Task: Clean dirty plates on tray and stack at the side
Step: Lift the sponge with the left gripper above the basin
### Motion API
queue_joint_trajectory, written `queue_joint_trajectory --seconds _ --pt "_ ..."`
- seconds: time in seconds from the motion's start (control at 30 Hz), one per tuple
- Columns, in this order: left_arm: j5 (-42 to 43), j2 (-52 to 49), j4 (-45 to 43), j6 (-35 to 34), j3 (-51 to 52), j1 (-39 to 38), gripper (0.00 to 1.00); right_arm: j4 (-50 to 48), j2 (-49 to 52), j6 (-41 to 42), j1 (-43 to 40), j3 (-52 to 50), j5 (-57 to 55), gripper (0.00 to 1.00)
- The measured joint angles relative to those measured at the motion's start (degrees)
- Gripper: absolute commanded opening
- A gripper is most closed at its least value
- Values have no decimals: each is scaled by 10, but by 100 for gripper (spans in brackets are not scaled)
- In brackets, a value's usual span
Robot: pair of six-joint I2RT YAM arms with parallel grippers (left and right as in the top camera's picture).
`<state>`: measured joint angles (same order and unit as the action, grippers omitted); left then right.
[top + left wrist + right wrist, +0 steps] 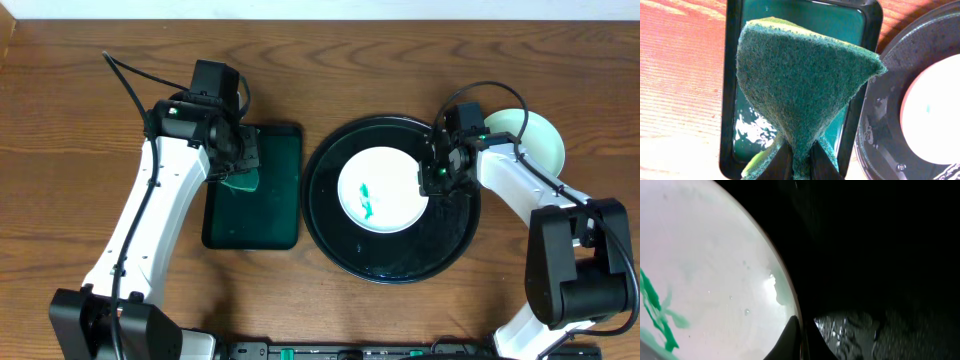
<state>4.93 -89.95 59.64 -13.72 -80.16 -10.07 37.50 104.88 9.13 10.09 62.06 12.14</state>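
Green scrubby sponge point(805, 85) is clamped tight in the left gripper point(802, 161), hanging over the small dark green tray point(278, 205). In the middle, the black tray point(400, 258) holds one white plate point(390, 180) with a green smear, so I'd say that one's not clean yet. The right gripper point(801, 340) is pinched onto its right rim. Far right, off the tray, I count one mint plate point(538, 135). Can't tell if more sit underneath.

mint plate point(540, 135) half behind right arm point(515, 180), white plate point(705, 265) cropped
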Motion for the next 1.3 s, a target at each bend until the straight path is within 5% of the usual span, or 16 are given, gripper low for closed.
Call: queue_joint_trajectory --seconds 0.27,0.6,0.87,1.0,1.3 --pt "-6 0 0 -2 0 -28 7 21 -28 23 0 0 -4 25" --pt "-6 -8 51 -12 -41 -31 7 -10 -36 24 0 0 -40 29" --pt "10 -24 52 -13 -60 -31 7 -57 -36 22 0 -36 -40 22" --pt "12 -33 44 -18 -60 -31 7 -63 -36 18 0 -41 -27 1" --pt "11 -43 44 -28 -60 -31 7 -67 -36 18 26 -42 -16 1"
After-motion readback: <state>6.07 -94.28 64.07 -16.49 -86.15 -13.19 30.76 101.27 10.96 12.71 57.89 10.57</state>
